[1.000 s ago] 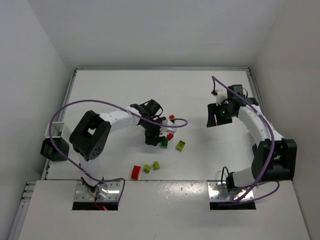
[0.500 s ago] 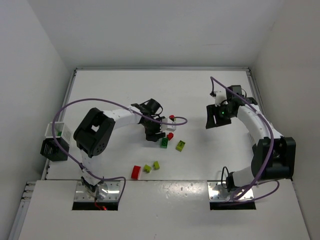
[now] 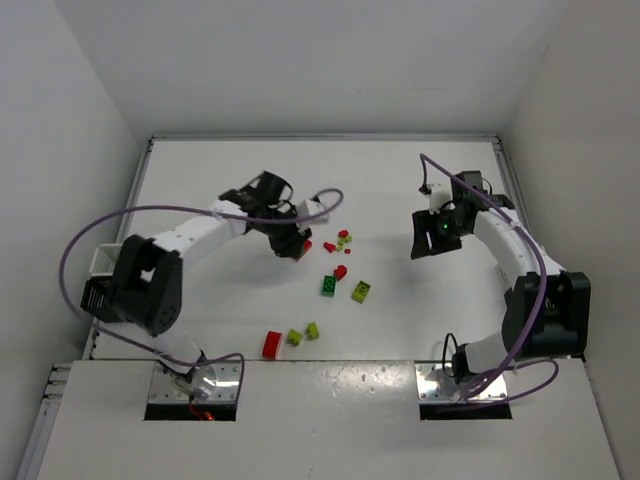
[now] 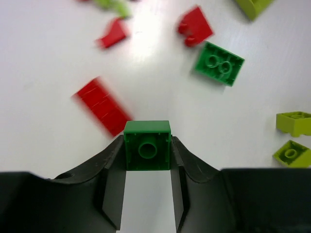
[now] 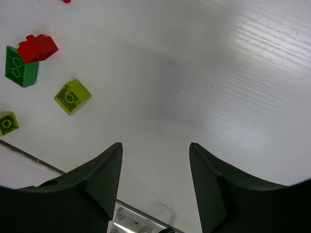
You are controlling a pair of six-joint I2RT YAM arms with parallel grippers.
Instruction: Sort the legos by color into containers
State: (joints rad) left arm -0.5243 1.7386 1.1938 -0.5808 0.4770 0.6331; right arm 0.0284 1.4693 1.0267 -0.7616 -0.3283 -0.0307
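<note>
Nearest us, low and centre in the top view, a red brick [image 3: 272,344] lies on the tabletop [image 3: 420,180]. Two lime bricks [image 3: 312,329] sit just to its right. Higher, near the middle of the frame, we find a flat green brick [image 3: 328,285] with a red piece [image 3: 340,271] just beside it and a lime brick [image 3: 361,292] near on the right. At the left edge, at about the next level up, stands a white bin [image 3: 100,258]. What it holds is too small for us to tell.

Just above the middle group, the left hand [image 3: 295,246] is narrow and holds a dark green brick [image 4: 147,145]. In the left wrist view its two fingers press the brick's flat opposite sides, and the face with the round socket is turned toward the camera. We cannot tell how far the brick is off the tabletop. A scatter of small red and lime bits [image 3: 342,239] lies just right of that hand. Further up, at the right of the frame, the right hand [image 5: 155,148] stands wide and empty, well apart from the bricks.

We judge the held brick light, stiff and smooth. It needs little squeeze, but it could slip or twist if pinched at a corner. The flat side walls, where it is held, look like the right place to grip.
</note>
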